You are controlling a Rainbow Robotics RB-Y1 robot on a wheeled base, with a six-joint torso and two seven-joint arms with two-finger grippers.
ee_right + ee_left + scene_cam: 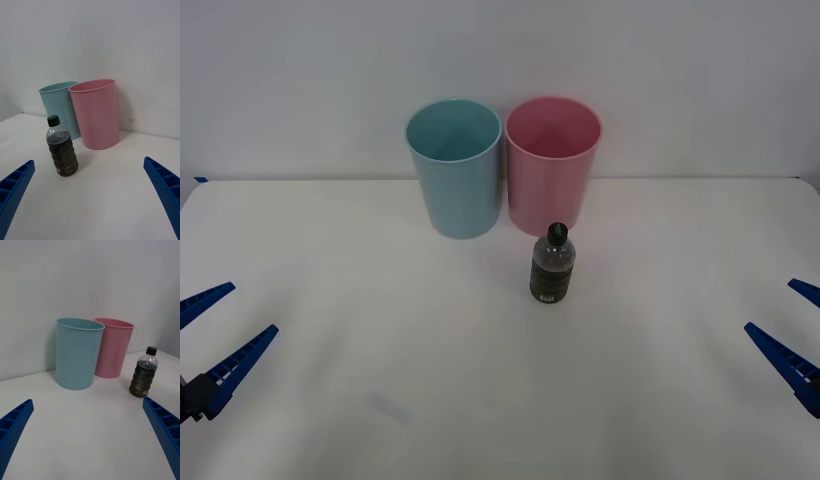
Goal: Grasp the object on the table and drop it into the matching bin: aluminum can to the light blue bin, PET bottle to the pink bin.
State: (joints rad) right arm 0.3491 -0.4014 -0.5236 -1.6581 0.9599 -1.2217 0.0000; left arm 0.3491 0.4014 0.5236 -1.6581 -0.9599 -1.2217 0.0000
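On the table [330, 400], just before the pink bin [552, 165], our bottle [552, 265] stands upright, right of centre. We hold the left gripper [215, 335] and right gripper [792, 330] open and empty at the near corners; the right looks nearer.

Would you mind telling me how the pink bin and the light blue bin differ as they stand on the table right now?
Colour: the pink bin is pink, the light blue bin pale blue. Side: the light blue bin stands on the robot's left of the pair, the pink bin on its right. Nearness: the PET bottle stands upright just in front of the pink bin, farther from the light blue bin. Both are upright, open-topped, tapered and alike in size.
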